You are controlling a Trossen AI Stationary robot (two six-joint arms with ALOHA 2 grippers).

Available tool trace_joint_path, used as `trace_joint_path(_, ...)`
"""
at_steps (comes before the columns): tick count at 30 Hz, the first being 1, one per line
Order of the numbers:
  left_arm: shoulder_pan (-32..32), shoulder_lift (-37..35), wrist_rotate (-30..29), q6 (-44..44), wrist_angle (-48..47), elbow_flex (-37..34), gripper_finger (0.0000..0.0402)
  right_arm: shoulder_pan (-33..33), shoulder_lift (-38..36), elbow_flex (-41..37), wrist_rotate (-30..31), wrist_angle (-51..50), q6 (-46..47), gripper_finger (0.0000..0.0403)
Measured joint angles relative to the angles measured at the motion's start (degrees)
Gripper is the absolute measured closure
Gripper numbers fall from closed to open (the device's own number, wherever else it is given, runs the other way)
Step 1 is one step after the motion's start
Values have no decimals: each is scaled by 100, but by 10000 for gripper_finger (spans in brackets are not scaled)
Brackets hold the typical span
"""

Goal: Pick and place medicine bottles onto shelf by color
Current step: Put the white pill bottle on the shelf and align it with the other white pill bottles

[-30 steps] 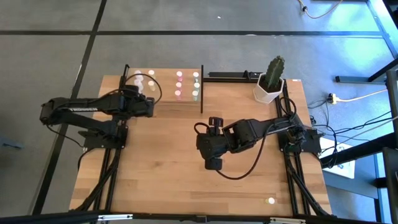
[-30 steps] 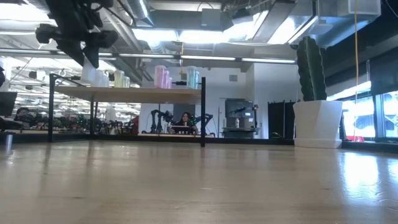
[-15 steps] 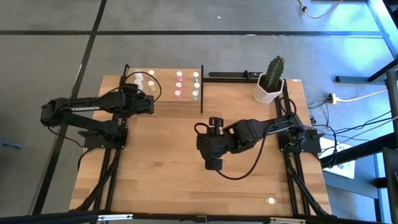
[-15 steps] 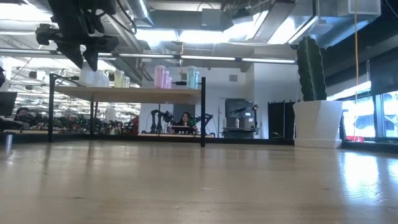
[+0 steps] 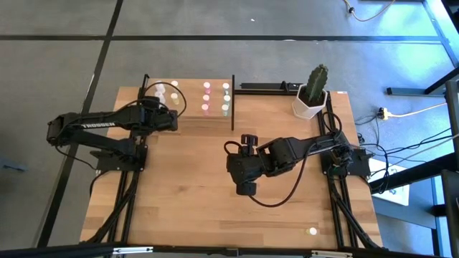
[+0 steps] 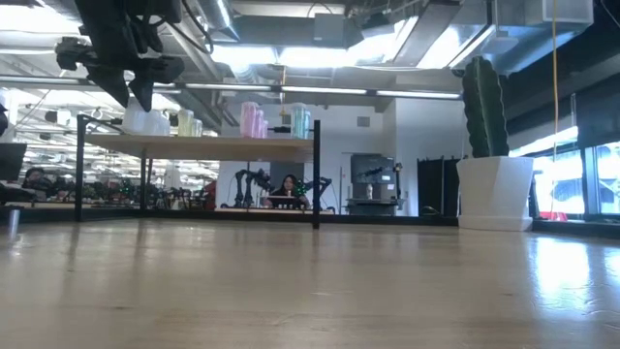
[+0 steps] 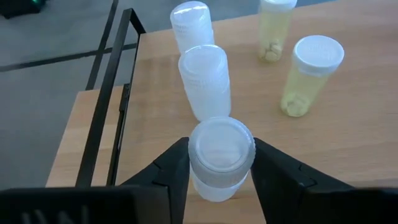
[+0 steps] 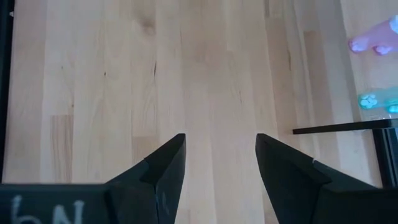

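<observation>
High view: I see my left gripper (image 5: 174, 121) reaching over the shelf's (image 5: 215, 118) left end, at the near end of the white bottles (image 5: 161, 94). Yellow, pink (image 5: 206, 86) and green (image 5: 226, 87) bottles stand in columns further right on the board. My right gripper (image 5: 246, 189) hangs over the bare middle of the table (image 5: 179, 201), well apart from the shelf. One stray bottle (image 5: 312, 231) sits alone near the table's front right corner, and a potted cactus (image 5: 313, 92) stands at the far right.

Low view: my left gripper (image 6: 136, 97) hangs just above the white bottles at the shelf's left end.

Left wrist view: a white bottle (image 7: 221, 158) stands upright on the shelf between my fingers (image 7: 171, 174); whether they are clamped on it or just off it I cannot tell. Two more white ones line up beyond it, two yellow bottles (image 7: 308, 74) beside.

Right wrist view: my right fingers (image 8: 163, 168) stand apart over bare wood, holding nothing.
</observation>
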Motion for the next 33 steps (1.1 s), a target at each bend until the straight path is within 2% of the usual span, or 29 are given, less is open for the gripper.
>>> trace_joint_path(6, 0, 0, -72, -2, 1, 0, 250, 0, 0, 0, 5, 0, -5, 207)
trace_joint_path(23, 0, 0, -176, 2, 7, 0, 266, 0, 0, 0, 19, 0, -4, 207)
trace_joint_path(33, 0, 0, -173, 2, 10, 0, 246, 0, 0, 0, 23, 24, -4, 207)
